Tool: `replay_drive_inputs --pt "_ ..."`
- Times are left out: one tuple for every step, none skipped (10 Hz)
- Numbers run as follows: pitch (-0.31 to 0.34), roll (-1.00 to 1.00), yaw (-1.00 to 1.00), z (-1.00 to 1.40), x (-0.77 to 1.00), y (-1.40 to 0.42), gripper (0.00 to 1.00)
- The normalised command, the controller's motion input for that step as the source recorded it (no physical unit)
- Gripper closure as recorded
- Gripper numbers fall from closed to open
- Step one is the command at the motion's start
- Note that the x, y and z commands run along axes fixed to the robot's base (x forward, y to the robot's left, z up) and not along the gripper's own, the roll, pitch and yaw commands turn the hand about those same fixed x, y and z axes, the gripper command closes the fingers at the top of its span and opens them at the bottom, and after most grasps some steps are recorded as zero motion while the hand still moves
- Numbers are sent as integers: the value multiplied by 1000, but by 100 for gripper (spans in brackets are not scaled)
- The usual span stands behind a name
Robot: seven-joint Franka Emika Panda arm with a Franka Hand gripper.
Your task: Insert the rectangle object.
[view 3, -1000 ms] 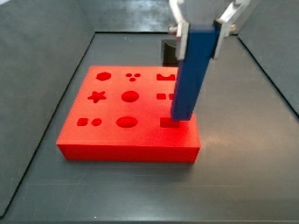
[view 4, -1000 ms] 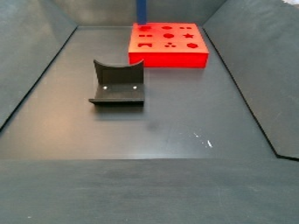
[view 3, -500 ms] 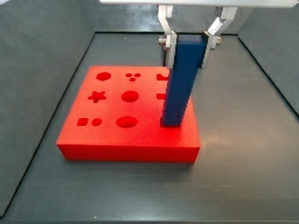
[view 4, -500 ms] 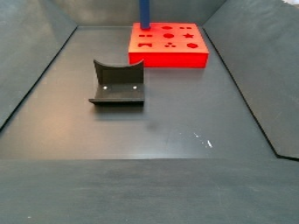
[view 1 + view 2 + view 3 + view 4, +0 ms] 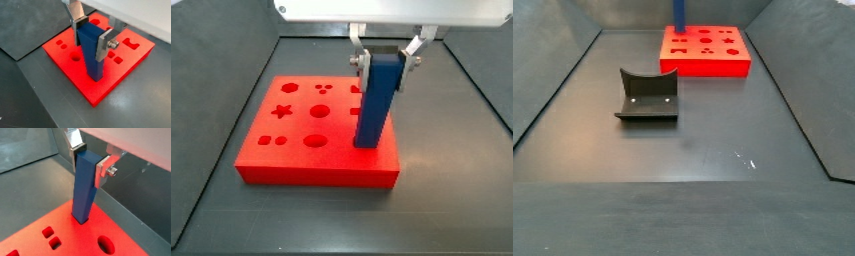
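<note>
Blue bar (image 5: 376,100) stands upright, clenched at its top in the claw (image 5: 384,57), its lower end now sunk into a slot of the red block (image 5: 318,172) below rather than hovering tilted above, so insertion looks nearly complete

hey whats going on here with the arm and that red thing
The gripper holds a blue bar upright by its top end, its fingers clamped on either side. The bar's lower end stands in a hole at a corner of the red block, so it is being inserted. The dark fixture stands apart on the floor, untouched.
</note>
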Motion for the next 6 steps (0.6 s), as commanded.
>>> replay_drive_inputs --pt "0 -273 0 -637 169 217 100" --pt "0 -296 0 -591 186 177 100" --pt "3 -264 0 -657 214 220 100" --pt "0 -181 40 -820 129 163 100" --pt "-51 -67 63 -391 20 11 100" --pt "0 0 0 0 0 0 100"
